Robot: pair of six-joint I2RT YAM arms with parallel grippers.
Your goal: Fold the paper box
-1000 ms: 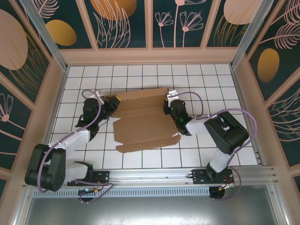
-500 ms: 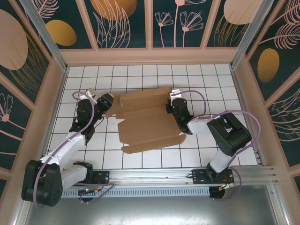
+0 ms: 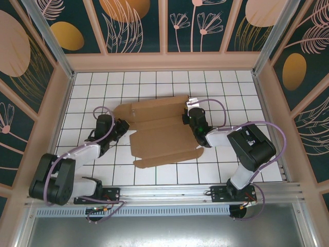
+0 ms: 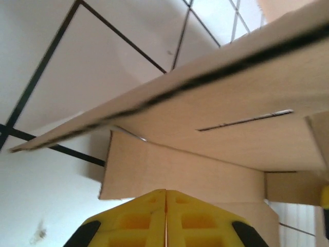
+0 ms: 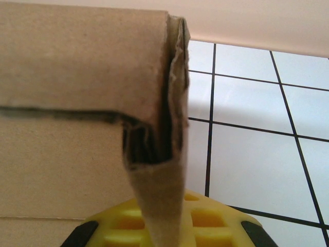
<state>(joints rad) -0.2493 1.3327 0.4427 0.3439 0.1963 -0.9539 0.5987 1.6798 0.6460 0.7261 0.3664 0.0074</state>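
Brown cardboard, plain and unprinted, makes up the paper box (image 3: 159, 131). It lies as a partly folded die-cut sheet in the middle of the white, black-gridded worktop (image 3: 231, 87), between the two arms. Its creases run left to right, a narrow flap lies along its near edge, and its far panel reaches furthest left.

In the left wrist view one panel (image 4: 247, 92) stands lifted off the tiles, its edge slanting across the picture, with a thin slit cut in it and more card beneath.

The right fingers (image 3: 185, 116) are at the sheet's far right corner. In the right wrist view they (image 5: 205, 218) are yellow and clamped on an upright strip of the cardboard, which rises between them to a folded, slightly crumpled corner.

The left fingers (image 3: 122, 127) are just beside the sheet's left edge. In the left wrist view they (image 4: 133, 221) are pressed flat together with nothing between them, pointing at the card. Whether their tips touch it I cannot tell.

Teal wall panels (image 3: 139, 25) with peach plant motifs enclose the worktop.
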